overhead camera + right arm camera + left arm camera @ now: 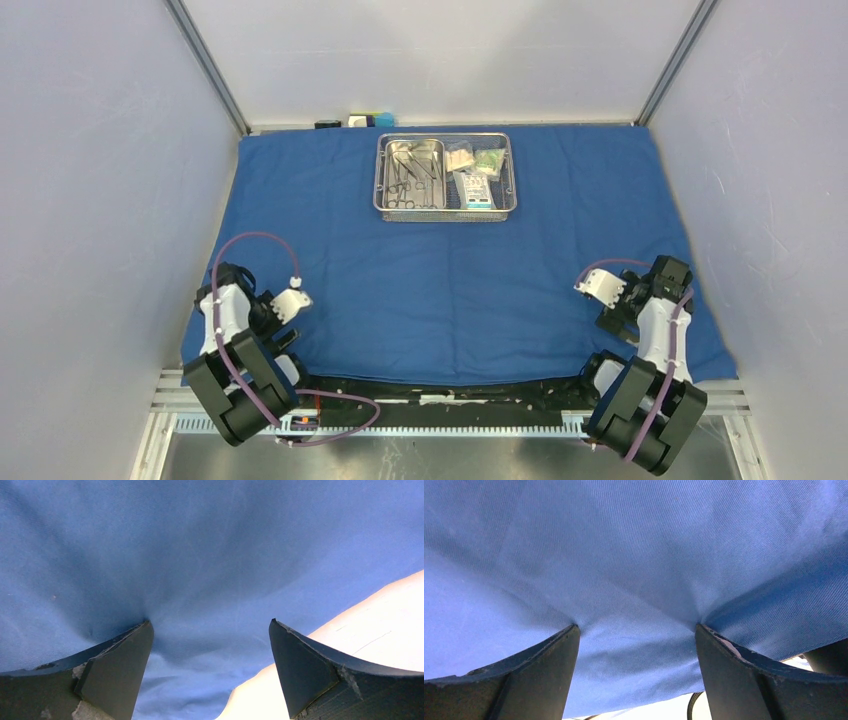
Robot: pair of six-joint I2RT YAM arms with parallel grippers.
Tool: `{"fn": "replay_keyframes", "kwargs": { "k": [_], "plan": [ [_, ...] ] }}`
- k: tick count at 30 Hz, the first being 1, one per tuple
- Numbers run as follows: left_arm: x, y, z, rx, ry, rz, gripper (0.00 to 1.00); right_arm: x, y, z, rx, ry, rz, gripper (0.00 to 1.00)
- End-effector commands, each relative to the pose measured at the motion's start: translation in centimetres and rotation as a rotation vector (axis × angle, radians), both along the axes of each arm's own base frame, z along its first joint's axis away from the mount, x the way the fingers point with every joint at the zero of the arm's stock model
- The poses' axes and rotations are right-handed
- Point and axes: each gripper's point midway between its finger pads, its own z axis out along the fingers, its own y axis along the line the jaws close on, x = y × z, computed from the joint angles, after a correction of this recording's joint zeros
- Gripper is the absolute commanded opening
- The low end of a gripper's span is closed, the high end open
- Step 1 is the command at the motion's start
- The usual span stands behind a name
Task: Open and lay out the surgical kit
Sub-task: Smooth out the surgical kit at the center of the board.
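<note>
The blue cloth wrap (450, 280) lies spread flat over the table. At its far middle stands the steel mesh tray (446, 213). Its inner pan (414, 143) on the left holds the slim metal instruments (410, 182). Three small packets (474, 172) lie in the right half. My left gripper (283, 330) is open at the cloth's near left. In the left wrist view my left gripper (636, 627) has both tips dimpling the cloth (634, 555). My right gripper (612, 318) is open at the near right. In the right wrist view my right gripper (210, 622) has both tips over the cloth, near its edge (200, 570).
Small black, white and blue items (365, 121) sit past the cloth's far edge. Grey enclosure walls (90, 200) close in both sides. A metal rail (440, 425) runs along the front between the arm bases. Bare pale table (375, 625) shows by the right gripper.
</note>
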Motion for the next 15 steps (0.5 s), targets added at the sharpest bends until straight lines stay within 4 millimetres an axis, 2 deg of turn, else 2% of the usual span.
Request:
{"fn": "replay_keyframes", "kwargs": {
  "k": [1, 10, 15],
  "plan": [
    [-0.8, 0.8, 0.3, 0.012, 0.039, -0.038, 0.91, -6.7, 2.5, -3.6, 0.072, 0.268, 0.015, 0.97],
    [0.4, 0.4, 2.1, -0.002, -0.04, -0.065, 0.93, -10.5, 2.8, -3.9, 0.035, 0.423, 0.071, 0.97],
    [1.8, -0.1, 3.3, -0.025, -0.124, -0.073, 0.94, -11.8, 3.1, -3.6, 0.033, 0.467, 0.085, 0.97]
  ]
}}
